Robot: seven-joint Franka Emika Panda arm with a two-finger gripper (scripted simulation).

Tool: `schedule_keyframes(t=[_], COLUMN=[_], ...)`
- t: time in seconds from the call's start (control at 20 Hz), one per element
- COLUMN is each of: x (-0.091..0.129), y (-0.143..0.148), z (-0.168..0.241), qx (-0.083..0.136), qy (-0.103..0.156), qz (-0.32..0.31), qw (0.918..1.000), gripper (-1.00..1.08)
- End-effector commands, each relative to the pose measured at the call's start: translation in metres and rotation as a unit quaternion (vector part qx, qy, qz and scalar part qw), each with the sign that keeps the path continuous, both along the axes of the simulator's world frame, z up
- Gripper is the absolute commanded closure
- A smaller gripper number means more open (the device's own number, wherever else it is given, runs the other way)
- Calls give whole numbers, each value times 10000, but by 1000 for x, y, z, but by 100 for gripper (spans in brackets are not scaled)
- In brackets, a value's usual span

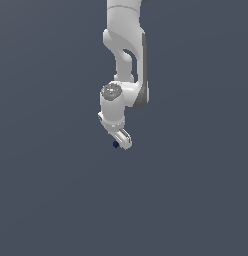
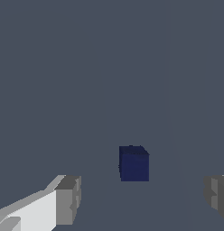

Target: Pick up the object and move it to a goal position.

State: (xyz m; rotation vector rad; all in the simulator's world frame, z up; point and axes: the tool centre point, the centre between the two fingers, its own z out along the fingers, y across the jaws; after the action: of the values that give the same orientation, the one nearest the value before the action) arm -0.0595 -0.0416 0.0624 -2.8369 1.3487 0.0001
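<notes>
A white robot arm point(image 1: 125, 60) reaches down from the upper edge of the exterior view, set against a plain, dark grey-blue background. At its lower end is the pincer point(image 1: 121, 142), pointing downward. Right at the pincer's tip, toward the exterior view's left, sits the object point(image 1: 115, 144), a tiny dark navy-blue speck, far smaller than the pincer itself. From this view it is too small to tell whether the two touch.

The wrist view looks along the pincer point(image 2: 141, 200). Here the object point(image 2: 133, 163) reads as a small dark navy block with flat faces, plain and unmarked. It lies on the even grey-blue surface, beyond the fingertips point(image 2: 68, 198) and roughly in line with the gap between them. The two grey finger pads stand far apart, one on each side of the picture, with the object touching neither. The pincer is released, its jaws spread wide and gripping nothing.

The surface beneath has no visible edge or marking in either view.
</notes>
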Motion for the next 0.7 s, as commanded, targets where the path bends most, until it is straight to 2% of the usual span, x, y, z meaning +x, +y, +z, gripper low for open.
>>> schedule_keyframes(t=[0.0, 0.65], x=[0, -1], y=[0, 0], z=[-4, -49], qx=[0, -1], qy=[2, 1], qz=[-3, -27], qw=[10000, 10000], gripper=[-92, -92])
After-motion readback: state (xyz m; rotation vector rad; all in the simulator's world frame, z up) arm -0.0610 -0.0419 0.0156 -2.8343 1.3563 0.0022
